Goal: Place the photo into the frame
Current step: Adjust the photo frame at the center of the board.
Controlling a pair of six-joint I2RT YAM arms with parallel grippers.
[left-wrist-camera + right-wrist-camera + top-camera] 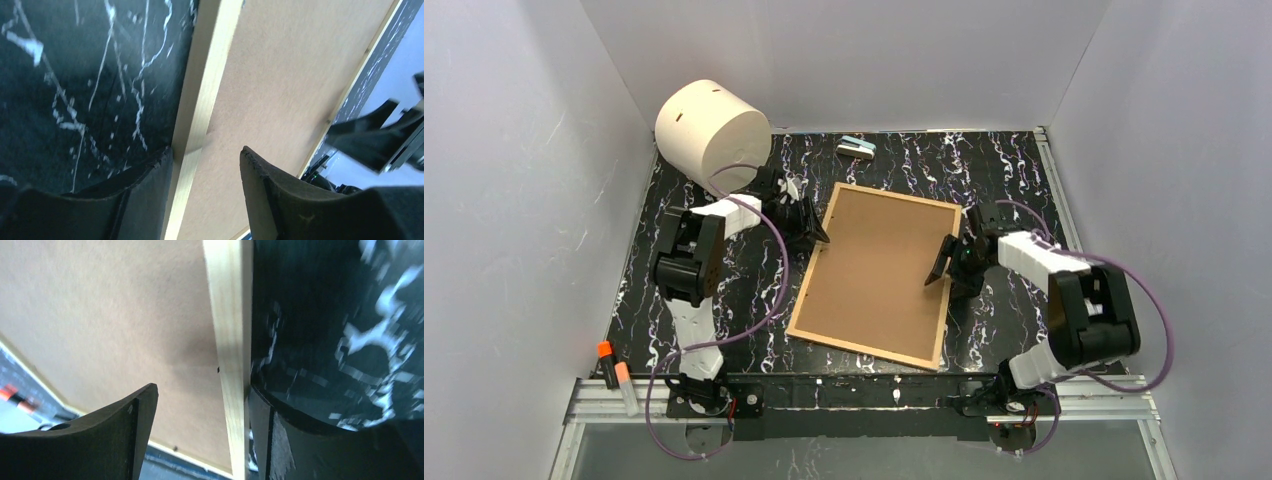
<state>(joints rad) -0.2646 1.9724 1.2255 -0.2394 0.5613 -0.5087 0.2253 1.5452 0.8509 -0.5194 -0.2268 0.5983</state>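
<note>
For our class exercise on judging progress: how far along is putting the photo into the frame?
Looks done: the frame lies on the table, brown back upward. In hand: the left fingers and right fingers stand open astride its side edges, gripping nothing. Left: no photo shows, so whether it is inside cannot be told.

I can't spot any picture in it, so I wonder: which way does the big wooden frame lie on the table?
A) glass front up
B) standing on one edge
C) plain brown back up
C: the frame lies flat on the table, showing only plain brown board inside its light wood edges.
</note>
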